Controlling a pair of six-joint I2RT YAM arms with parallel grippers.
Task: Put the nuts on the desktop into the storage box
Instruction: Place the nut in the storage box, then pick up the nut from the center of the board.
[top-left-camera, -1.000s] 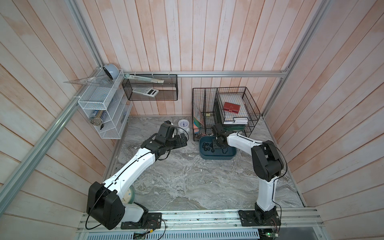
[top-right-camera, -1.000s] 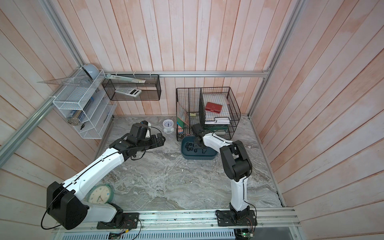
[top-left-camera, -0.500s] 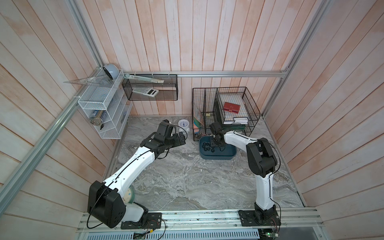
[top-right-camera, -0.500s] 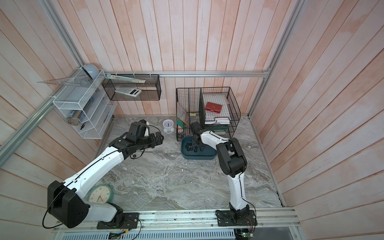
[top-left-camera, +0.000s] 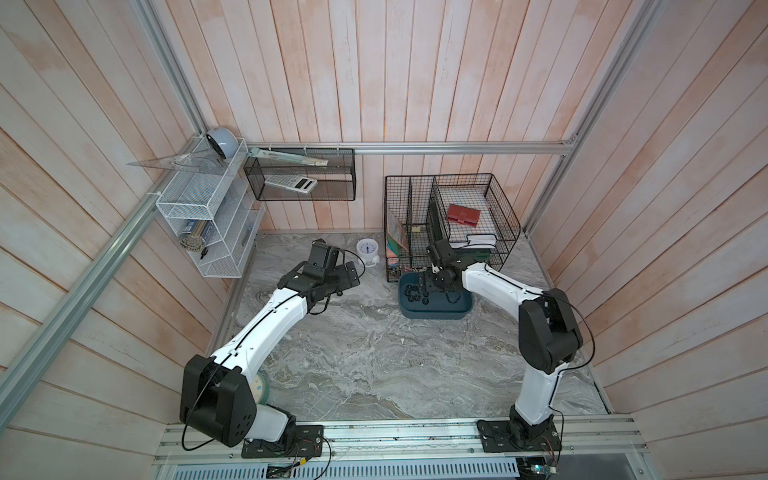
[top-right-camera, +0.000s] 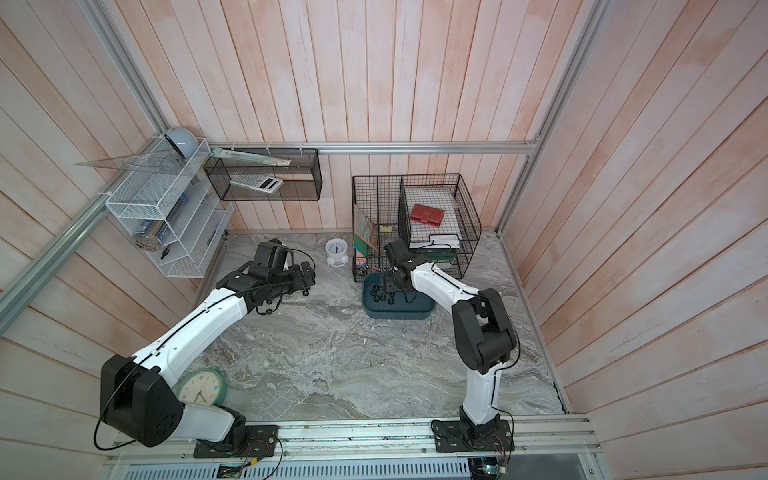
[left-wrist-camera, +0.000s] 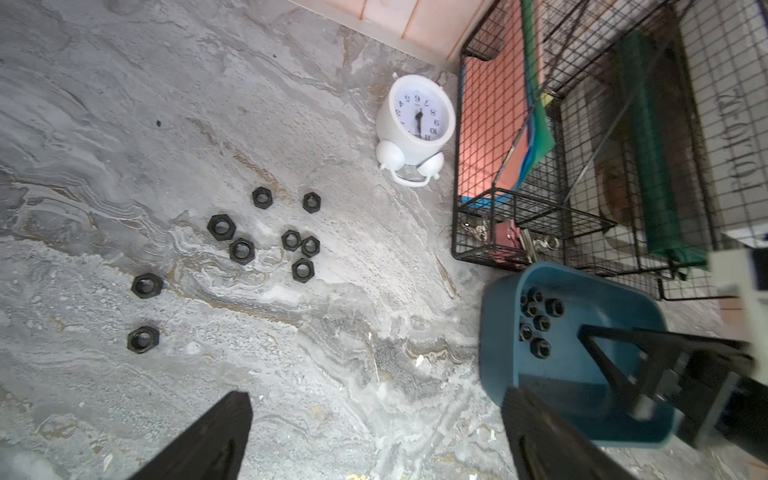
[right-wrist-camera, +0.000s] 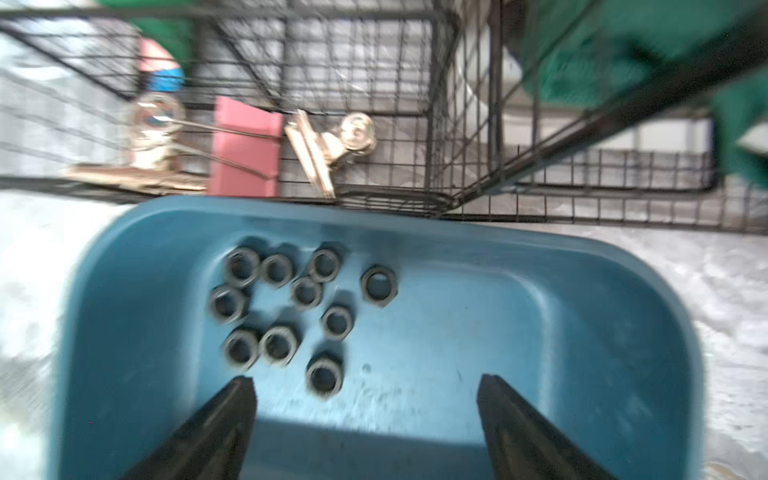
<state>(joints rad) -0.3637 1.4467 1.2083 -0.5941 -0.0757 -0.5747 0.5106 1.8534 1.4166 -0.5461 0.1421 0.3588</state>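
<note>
Release: right gripper (right-wrist-camera: 365, 379) has just spread above box (right-wrist-camera: 602, 316); 10 nuts (right-wrist-camera: 306, 292) lie inside. Left gripper (left-wrist-camera: 376, 394) hangs spread over 9 nuts on desktop (left-wrist-camera: 124, 124); roughly half remains.

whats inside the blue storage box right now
Ten black nuts lie clustered on the floor of the storage box. The open right end effector hangs over it; its fingers hide part of its floor.

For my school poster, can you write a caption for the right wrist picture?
The open right gripper hovers over black nuts lying in the blue box.
</note>
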